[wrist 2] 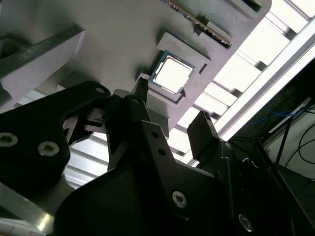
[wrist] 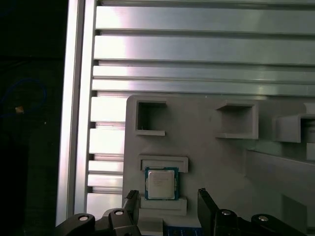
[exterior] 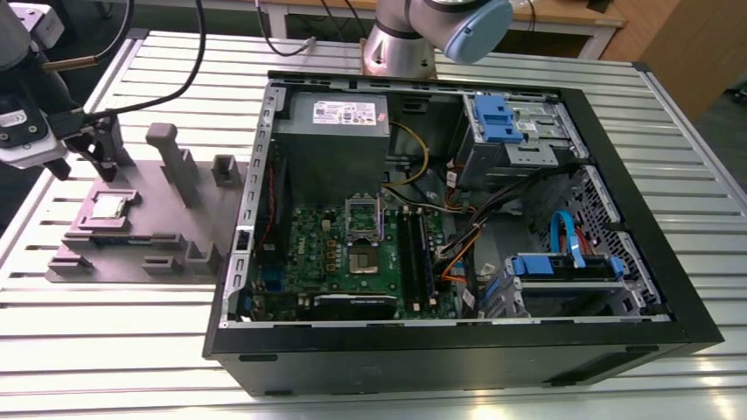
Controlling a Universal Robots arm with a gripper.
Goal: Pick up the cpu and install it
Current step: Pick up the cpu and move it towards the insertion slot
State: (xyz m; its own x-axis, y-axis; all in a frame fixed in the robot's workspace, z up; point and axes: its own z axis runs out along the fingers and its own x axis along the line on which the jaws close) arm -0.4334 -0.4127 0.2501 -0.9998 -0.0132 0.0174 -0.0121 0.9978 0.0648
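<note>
- On the grey-mauve tray [exterior: 157,220], at about 9 o'clock of the open computer case [exterior: 467,359] in the exterior view, the cpu [exterior: 111,206] lies flat with its silver top up.
- In the first wrist view the cpu [wrist: 161,183] sits squarely in a shallow seat, with a raised ledge just beside each of two opposite edges.
- The claw [exterior: 87,162] hangs over the tray at roughly 11 o'clock of the chip in the exterior view, apart from it.
- Its jaws are part open and hold nothing. In the first wrist view the claw [wrist: 167,196] has one fingertip to either side of the chip's width.
- In the second wrist view the claw [wrist 2: 172,103] points toward the cpu [wrist 2: 172,73], with tray surface showing between them.
- By my reading, the step in hand is the approach for the pick. Nothing is gripped, and the socket [exterior: 364,229] on the board inside the case is unfilled.
- Closing on the chip would, I judge, call for fingers level with its thin edges, on the two sides free of ledges, and square to them so it does not tip.
- Tray and case both rest on the slatted metal bench [exterior: 117,350].
</note>
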